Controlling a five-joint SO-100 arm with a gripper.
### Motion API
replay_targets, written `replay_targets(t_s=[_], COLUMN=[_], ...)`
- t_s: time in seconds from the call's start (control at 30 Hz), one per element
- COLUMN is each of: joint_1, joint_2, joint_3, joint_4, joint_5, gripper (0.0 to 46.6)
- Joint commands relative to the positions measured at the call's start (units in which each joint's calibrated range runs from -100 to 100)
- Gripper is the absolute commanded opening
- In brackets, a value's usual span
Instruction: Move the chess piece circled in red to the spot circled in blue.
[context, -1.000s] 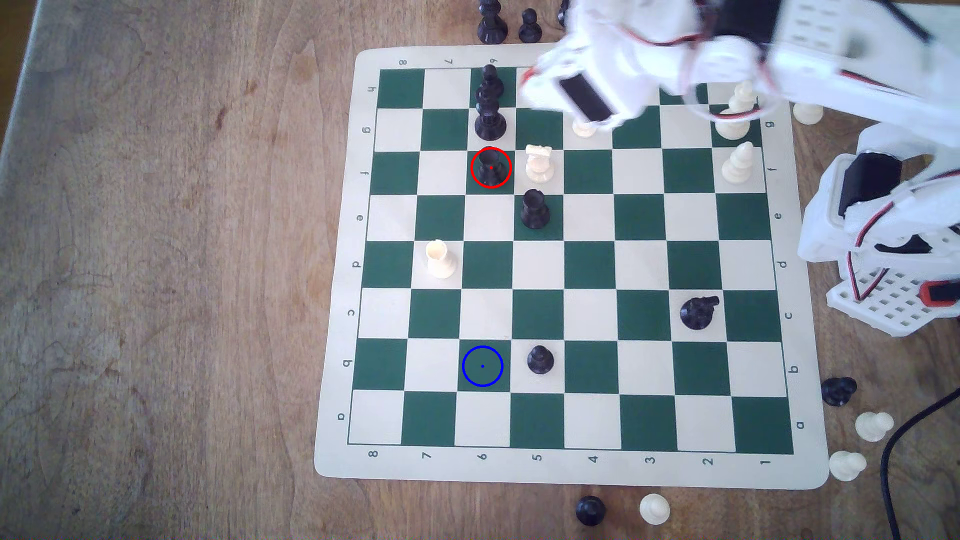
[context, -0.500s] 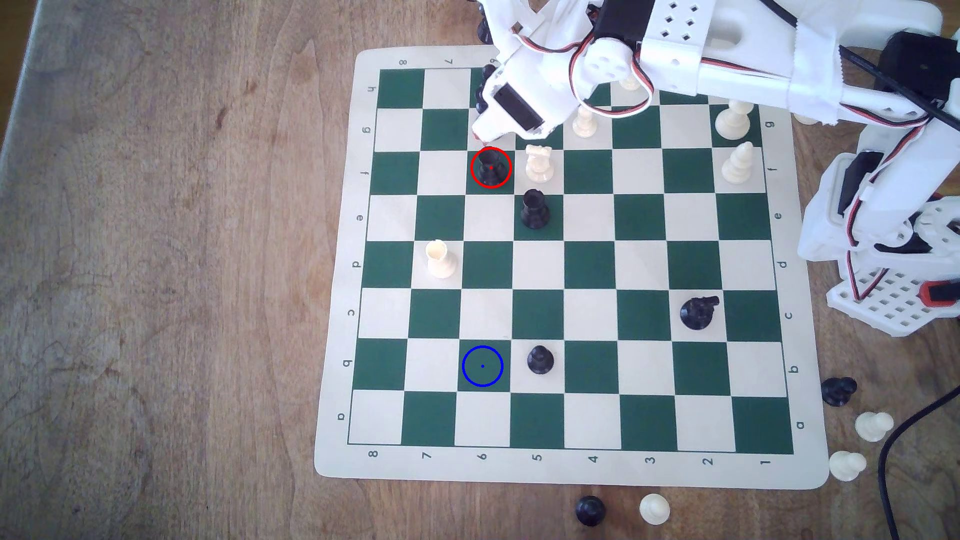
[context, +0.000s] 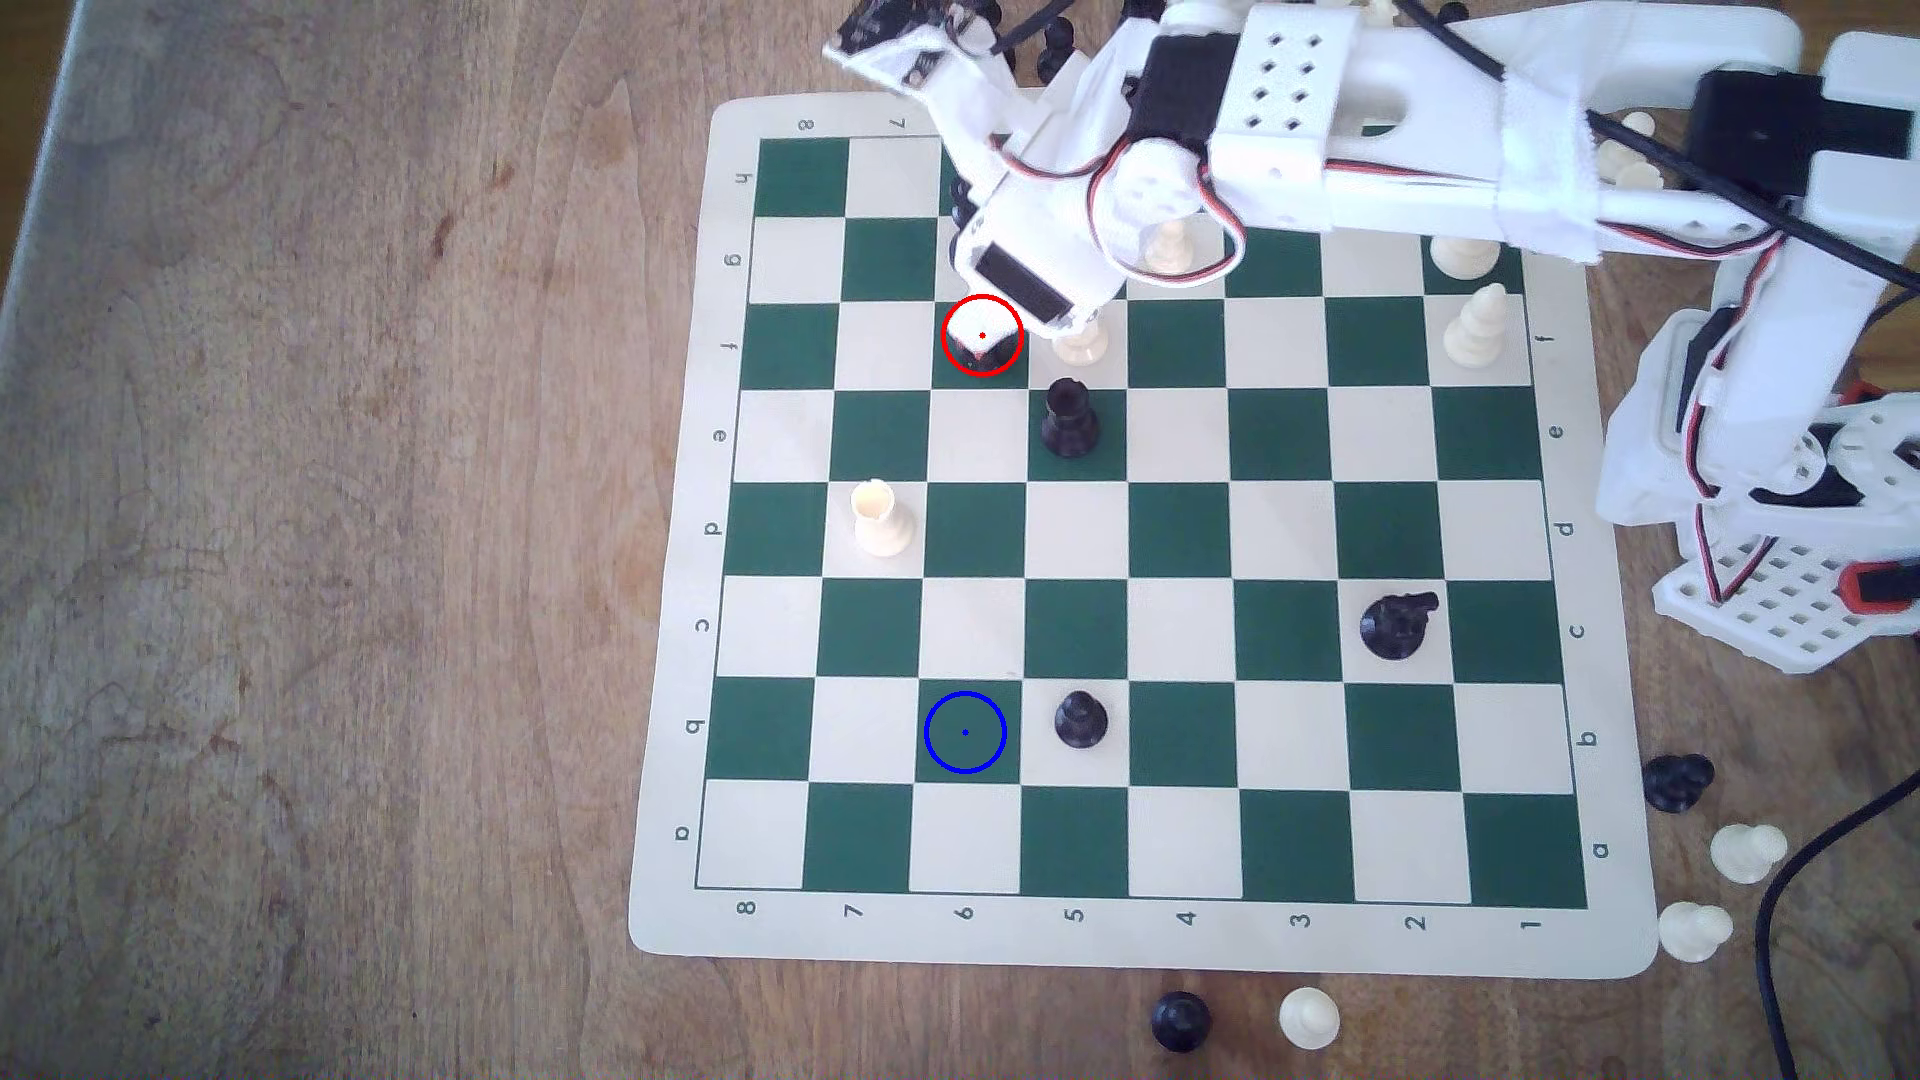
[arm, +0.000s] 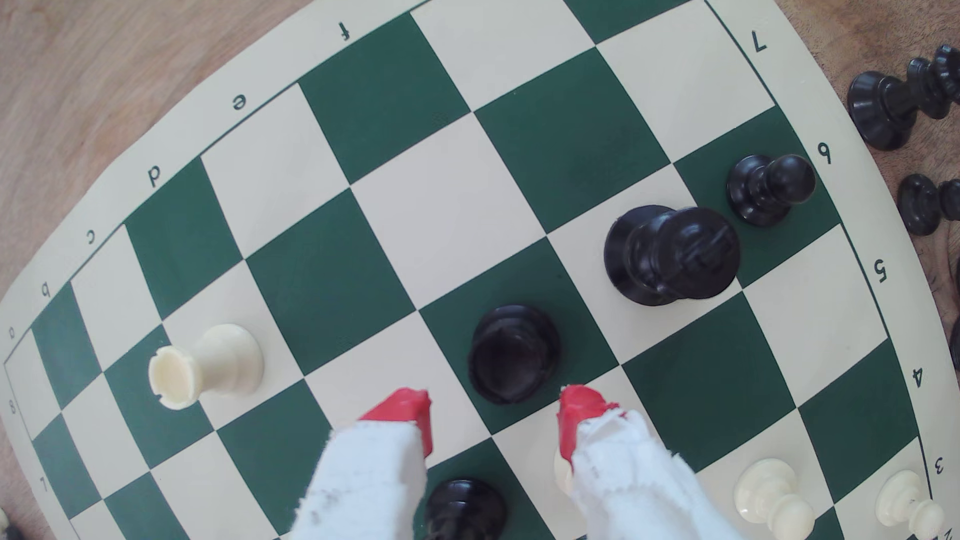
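The chess piece circled in red, a short black rook (context: 985, 362), stands on a green square in the board's upper part in the exterior view, and the gripper covers its top there. In the wrist view the rook (arm: 514, 353) sits just beyond my two red fingertips (arm: 410, 415). My gripper (arm: 493, 415) (context: 982, 334) is open with nothing between its fingers. The spot circled in blue (context: 965, 732) is a bare green square lower down the same column.
A second black rook (context: 1068, 417) stands diagonally beside the circled one. A white piece (context: 1081, 348) is right next to it, and a tall black piece (arm: 670, 254) and a black pawn (arm: 769, 189) are just beyond. A black pawn (context: 1081, 720) neighbours the blue spot. A white rook (context: 881, 519) is on the exterior view's left.
The arm has swung to the exterior view's left and down, from over the top rows to right above the circled rook. No piece has moved.
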Motion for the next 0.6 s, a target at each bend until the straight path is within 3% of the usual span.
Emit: replay_targets(t_s=[0.0, 0.57], joint_1=[0.73, 0.80], joint_2=[1.03, 4.25], joint_3=[-3.81, -4.08], joint_4=[-2.60, -7.51], joint_5=[0.44, 0.83], gripper=[13.5, 12.7])
